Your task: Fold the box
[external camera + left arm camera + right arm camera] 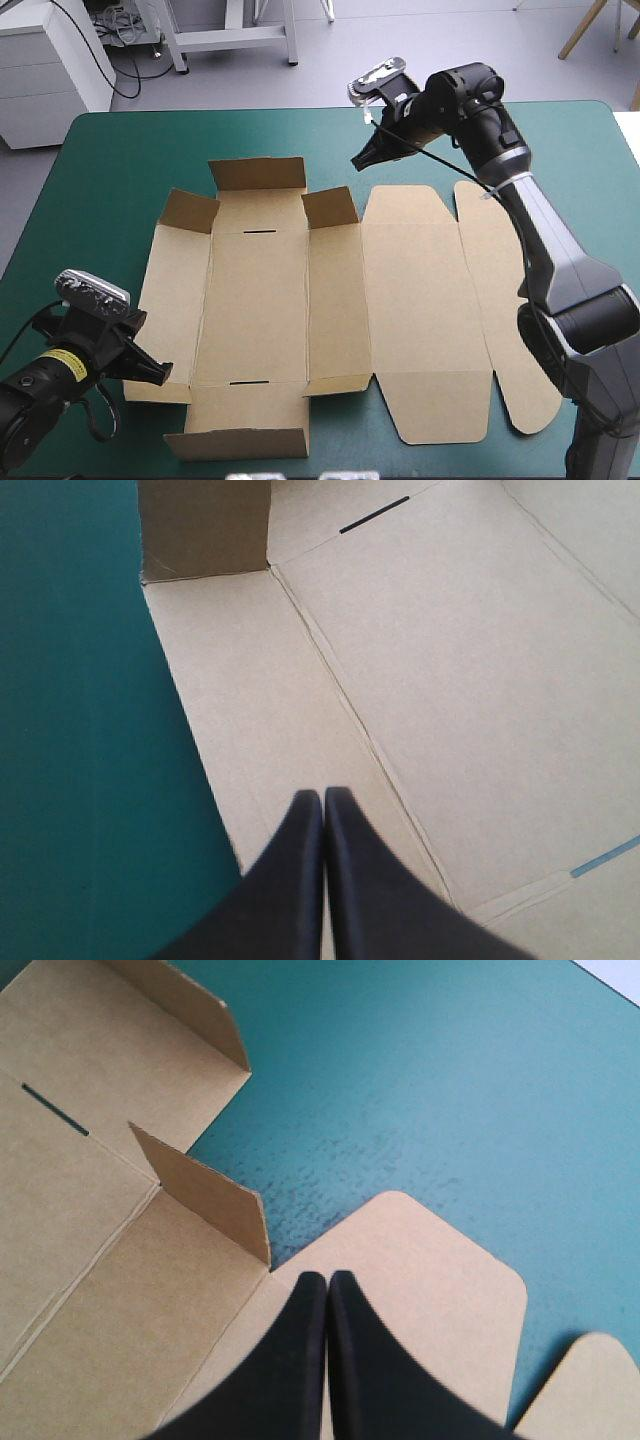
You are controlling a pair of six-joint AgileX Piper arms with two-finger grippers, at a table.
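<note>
The box (260, 300) lies open in the middle of the teal-green worktop (120, 150). Most of its panels are flat, and the short flaps at its far edge stand up.

The left tool (322, 800) is at the near left corner of the box. Its black fingers are pressed together in one point, with nothing between them. The point is over the left side panel, just inside the outer edge where the brown board meets the cover. It does not touch the board.

The right tool (327, 1278) is at the far edge of the box, with the arm reaching in over the right side. Its fingers are also pressed together and hold nothing. The tip is over the rounded flap (420, 1290), just beside the raised corner flap (205, 1192). Ahead of this tool there is the end of that flap, then bare cover.
</note>
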